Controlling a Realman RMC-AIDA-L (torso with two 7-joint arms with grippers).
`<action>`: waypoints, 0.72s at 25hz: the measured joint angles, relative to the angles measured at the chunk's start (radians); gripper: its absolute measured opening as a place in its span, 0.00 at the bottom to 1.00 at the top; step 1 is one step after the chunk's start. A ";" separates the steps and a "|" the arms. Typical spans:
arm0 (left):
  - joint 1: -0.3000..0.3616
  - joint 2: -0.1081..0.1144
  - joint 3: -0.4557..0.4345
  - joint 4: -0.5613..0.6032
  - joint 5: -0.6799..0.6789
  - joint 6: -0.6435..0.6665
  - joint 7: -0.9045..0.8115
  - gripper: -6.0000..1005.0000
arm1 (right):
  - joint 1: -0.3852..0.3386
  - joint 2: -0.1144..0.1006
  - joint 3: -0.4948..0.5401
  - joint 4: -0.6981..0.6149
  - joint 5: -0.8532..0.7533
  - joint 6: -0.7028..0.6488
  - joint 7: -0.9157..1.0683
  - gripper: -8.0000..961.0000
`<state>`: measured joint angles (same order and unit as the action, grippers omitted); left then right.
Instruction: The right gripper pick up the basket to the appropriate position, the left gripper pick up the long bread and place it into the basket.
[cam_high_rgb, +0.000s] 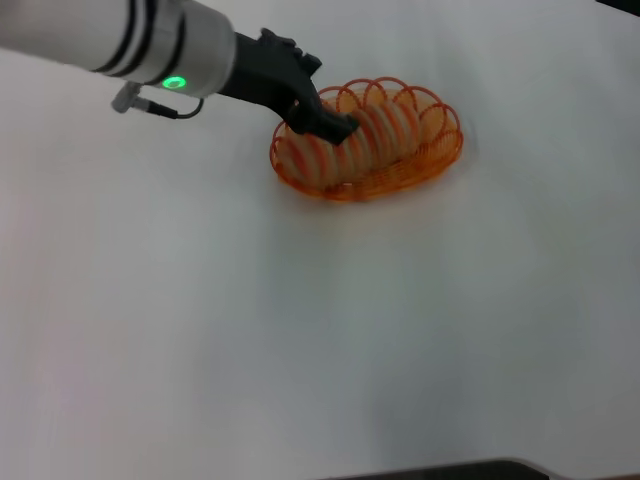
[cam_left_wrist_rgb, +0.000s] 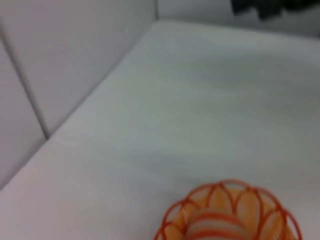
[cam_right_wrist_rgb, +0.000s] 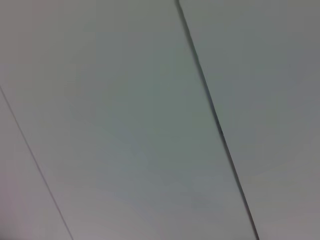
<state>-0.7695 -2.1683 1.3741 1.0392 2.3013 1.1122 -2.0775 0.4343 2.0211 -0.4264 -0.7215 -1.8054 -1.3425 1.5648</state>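
Observation:
The orange wire basket (cam_high_rgb: 436, 157) stands on the white table at the upper middle of the head view. The long bread (cam_high_rgb: 398, 124), pale tan with orange stripes, lies inside it along its length. My left gripper (cam_high_rgb: 338, 128) reaches in from the left and sits over the left part of the bread, at the basket's far-left rim. The left wrist view shows one end of the basket (cam_left_wrist_rgb: 172, 220) with the bread (cam_left_wrist_rgb: 220, 226) in it. My right gripper shows partly at the top right of the left wrist view; its wrist view shows only plain grey panels.
The white table (cam_high_rgb: 300, 330) spreads wide in front of the basket, with its dark front edge (cam_high_rgb: 480, 470) at the bottom. In the left wrist view, grey wall panels (cam_left_wrist_rgb: 65, 60) border the table and part of my right gripper shows at the far side.

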 joint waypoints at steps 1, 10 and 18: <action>0.017 0.001 -0.025 0.001 -0.034 0.002 0.011 0.89 | -0.003 -0.001 0.000 0.000 0.000 -0.003 0.000 0.97; 0.178 0.009 -0.346 -0.048 -0.335 0.194 0.249 0.89 | -0.008 -0.028 -0.026 -0.007 -0.072 -0.058 -0.031 0.97; 0.259 0.015 -0.515 -0.119 -0.358 0.360 0.394 0.89 | -0.010 -0.031 -0.042 -0.019 -0.150 -0.183 -0.170 0.97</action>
<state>-0.5103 -2.1531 0.8595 0.9200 1.9435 1.4726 -1.6836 0.4244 1.9906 -0.4685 -0.7406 -1.9550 -1.5250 1.3947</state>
